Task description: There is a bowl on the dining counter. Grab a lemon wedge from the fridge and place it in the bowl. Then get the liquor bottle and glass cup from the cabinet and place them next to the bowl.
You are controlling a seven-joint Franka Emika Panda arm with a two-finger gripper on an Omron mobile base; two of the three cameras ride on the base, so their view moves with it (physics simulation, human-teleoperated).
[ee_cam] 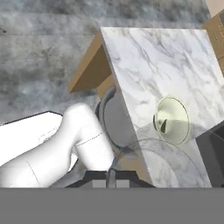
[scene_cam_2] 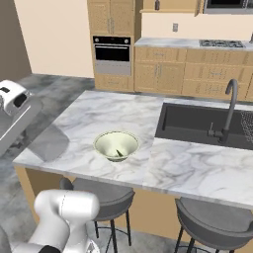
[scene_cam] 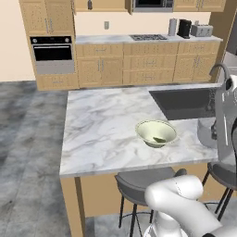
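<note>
now pale-green bowl (scene_cam: 156,133) — dark wedge (scene_cam: 159,139) inside, marble counter (scene_cam: 102,129)

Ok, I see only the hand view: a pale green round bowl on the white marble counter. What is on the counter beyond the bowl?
Observer: A dark rectangular sink with a curved grey faucet is set into the counter, behind the bowl and to its right.
Operator: And I see one stool under the edge. Is there another?
Observer: Yes, a second grey round stool stands under the near edge, below the sink side.
</note>
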